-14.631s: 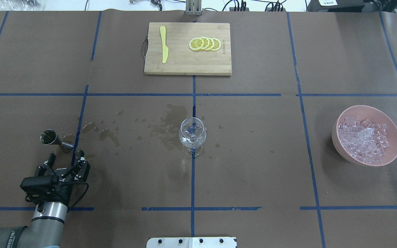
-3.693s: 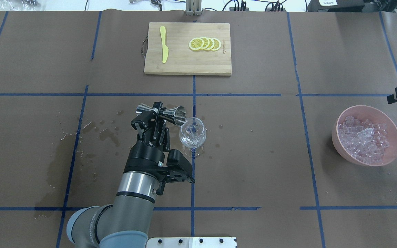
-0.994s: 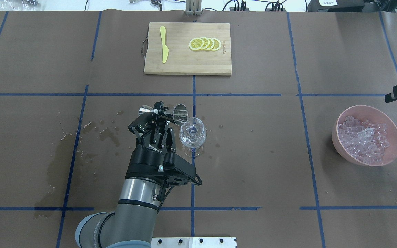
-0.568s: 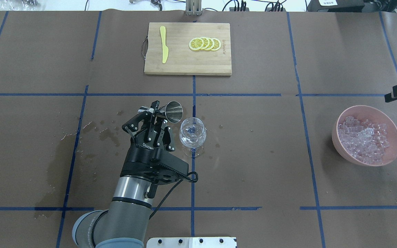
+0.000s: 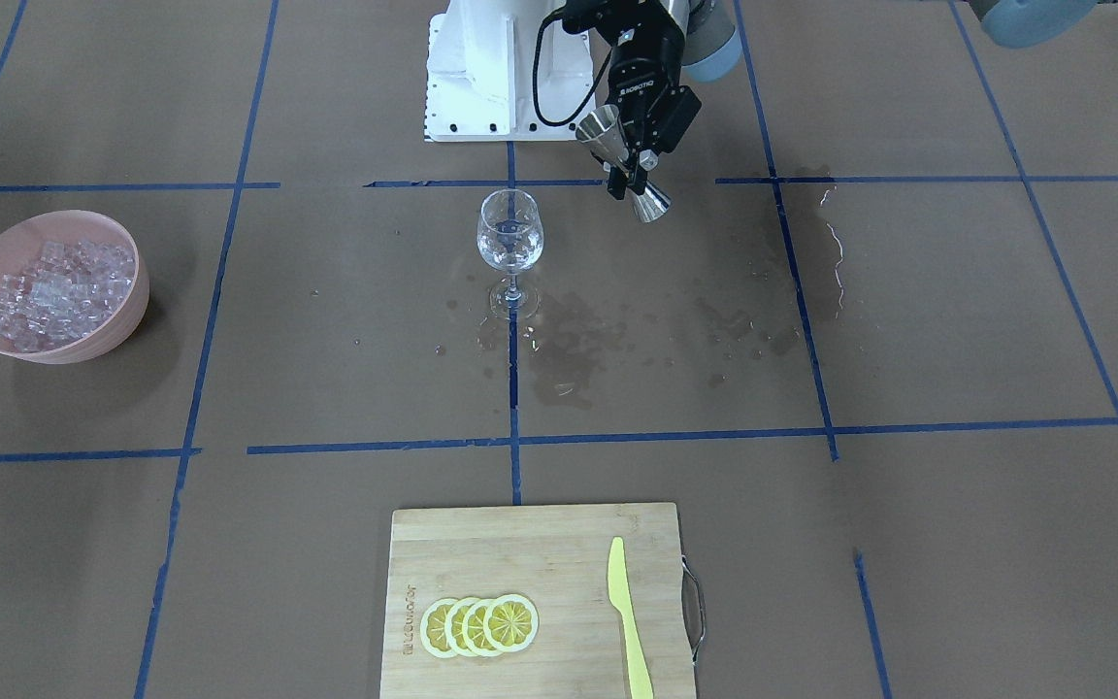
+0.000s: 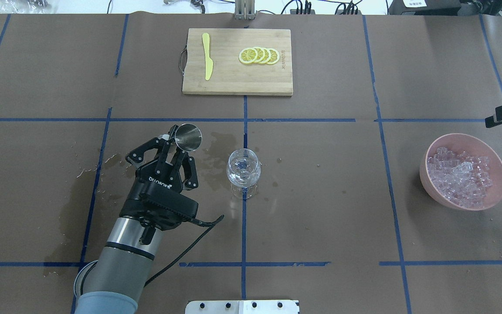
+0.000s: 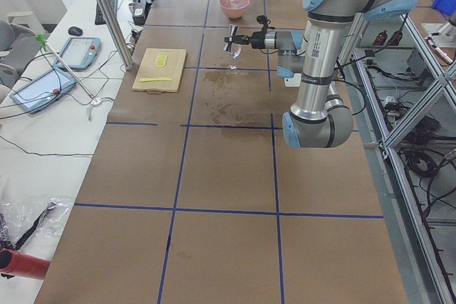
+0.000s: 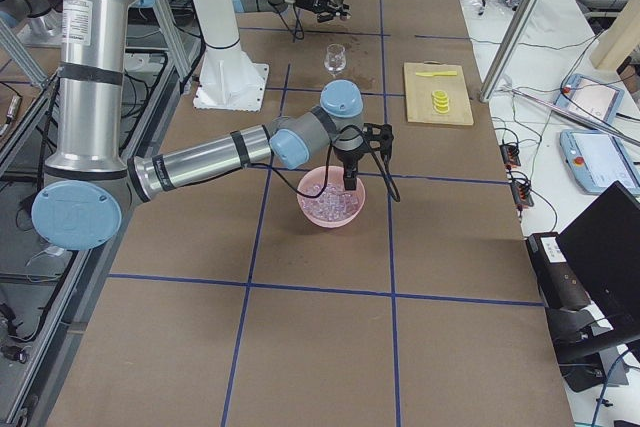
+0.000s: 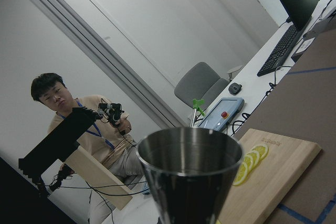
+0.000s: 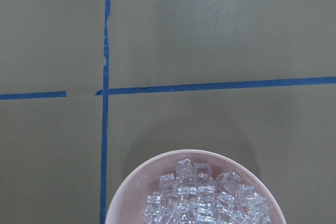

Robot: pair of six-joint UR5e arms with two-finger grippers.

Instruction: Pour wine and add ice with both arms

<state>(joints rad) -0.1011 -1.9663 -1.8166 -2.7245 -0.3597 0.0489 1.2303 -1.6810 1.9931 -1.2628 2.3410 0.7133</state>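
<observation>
Beside glass [image 6: 243, 168]: left jaws clamp jigger [image 6: 188, 137] | ice [image 6: 460, 176]: clear cubes (pink bowl [image 6: 424, 179]) | right jaws: open, empty

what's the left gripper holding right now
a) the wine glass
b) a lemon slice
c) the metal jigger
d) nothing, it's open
c: the left gripper is shut on the narrow middle of the metal jigger, which it holds in the air beside the wine glass without touching it.
</observation>
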